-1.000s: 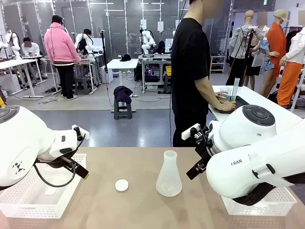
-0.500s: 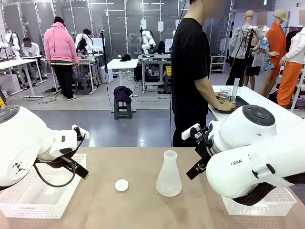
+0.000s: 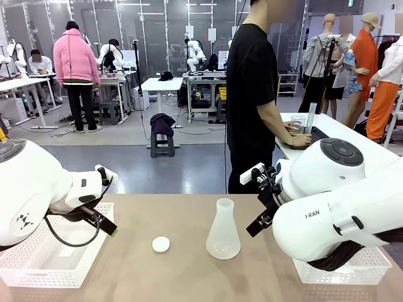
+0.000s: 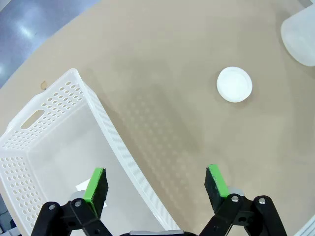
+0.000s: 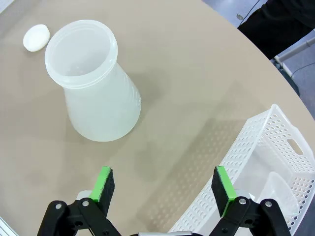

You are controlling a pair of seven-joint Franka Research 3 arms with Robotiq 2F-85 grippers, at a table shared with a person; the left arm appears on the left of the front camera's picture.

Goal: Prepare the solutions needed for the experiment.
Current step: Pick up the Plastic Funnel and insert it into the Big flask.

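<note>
Flask (image 3: 223, 233) upright, lower centre of frame; cap (image 3: 161, 244) left of it. Left gripper (image 4: 156, 179), right gripper (image 5: 165, 184) both spread wide, empty.

Cropped by the left wrist view's top-right corner: frosted translucent conical flask (image 4: 301, 32). Largely hidden behind the right arm at the surface's right edge: white perforated plastic basket (image 3: 368, 264).
</note>
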